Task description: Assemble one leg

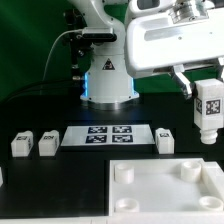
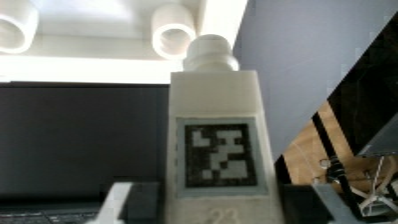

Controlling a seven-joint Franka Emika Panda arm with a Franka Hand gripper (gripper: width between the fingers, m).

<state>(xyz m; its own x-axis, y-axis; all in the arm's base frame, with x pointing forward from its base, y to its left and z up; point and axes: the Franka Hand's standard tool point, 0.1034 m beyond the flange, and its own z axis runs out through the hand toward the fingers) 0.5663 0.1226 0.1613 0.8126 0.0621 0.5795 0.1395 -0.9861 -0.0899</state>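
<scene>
**A robotics lab bench**

This looks like a robot laboratory set-up. A white robot arm stands on a black table, and a cable loops beside its column. The marker board, printed with square code tags, lies flat in front of the base. Plain white plastic parts lie on the table: small tagged blocks and a large panel with round sockets. The gripper clasps the leg, which carries the same kind of black-and-white tag.
</scene>
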